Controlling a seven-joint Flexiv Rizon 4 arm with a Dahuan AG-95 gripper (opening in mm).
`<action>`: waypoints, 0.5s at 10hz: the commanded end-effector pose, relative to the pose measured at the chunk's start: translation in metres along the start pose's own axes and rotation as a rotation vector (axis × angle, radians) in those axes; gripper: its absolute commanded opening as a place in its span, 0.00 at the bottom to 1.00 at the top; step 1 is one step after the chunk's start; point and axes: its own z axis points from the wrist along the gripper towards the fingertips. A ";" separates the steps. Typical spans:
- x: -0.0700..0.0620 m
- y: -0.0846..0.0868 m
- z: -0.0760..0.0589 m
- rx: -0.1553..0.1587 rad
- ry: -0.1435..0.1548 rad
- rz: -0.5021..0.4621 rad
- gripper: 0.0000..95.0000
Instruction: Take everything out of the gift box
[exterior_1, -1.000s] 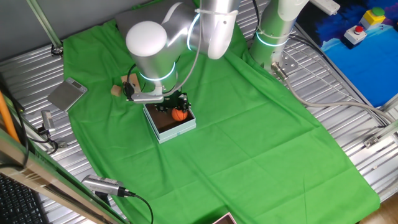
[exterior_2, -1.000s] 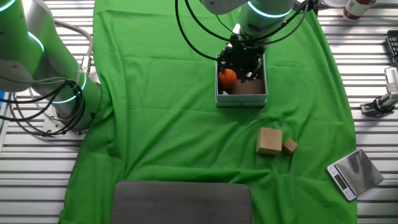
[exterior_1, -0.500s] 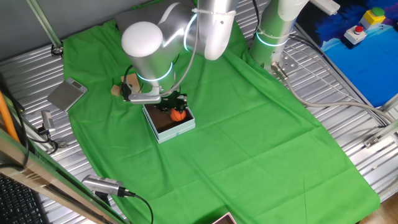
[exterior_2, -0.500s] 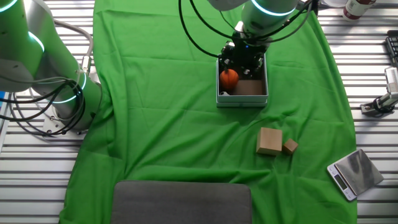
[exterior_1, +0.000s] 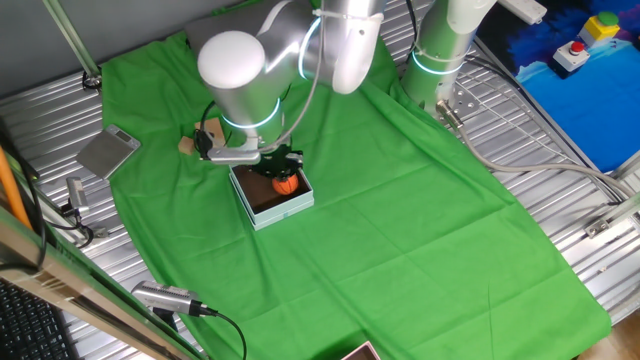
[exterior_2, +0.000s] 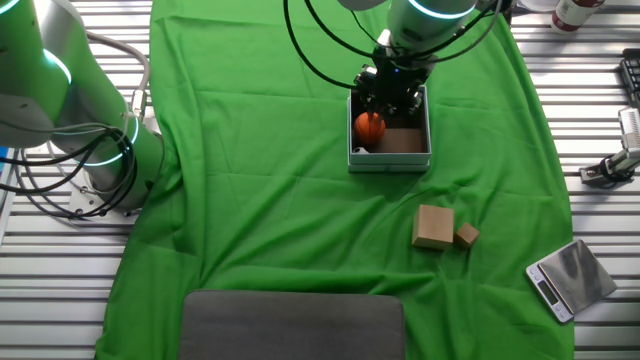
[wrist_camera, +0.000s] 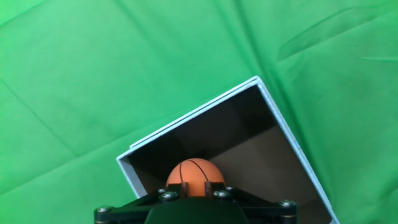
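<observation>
the gift box (exterior_2: 389, 158), pale blue-grey outside and dark brown inside, is sitting open and upright on the green cloth. an orange mini basketball (exterior_2: 370, 126) is lying inside it near one wall (wrist_camera: 194, 177), and a sliver of something white (exterior_2: 357, 149) is showing beside it

No text, label, brand, number or sign can be read in any of the three views. The small silver scale (exterior_2: 570, 279) at the table's edge has a display, but it is too small to make out. The green and red buttons on the yellow and white control boxes (exterior_1: 582, 47) carry no legible marking.
</observation>
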 end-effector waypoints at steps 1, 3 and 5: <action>-0.001 -0.001 0.025 0.002 -0.003 0.001 0.40; -0.002 -0.006 0.018 -0.010 -0.006 0.048 0.60; 0.002 -0.010 0.009 -0.022 -0.032 0.151 0.60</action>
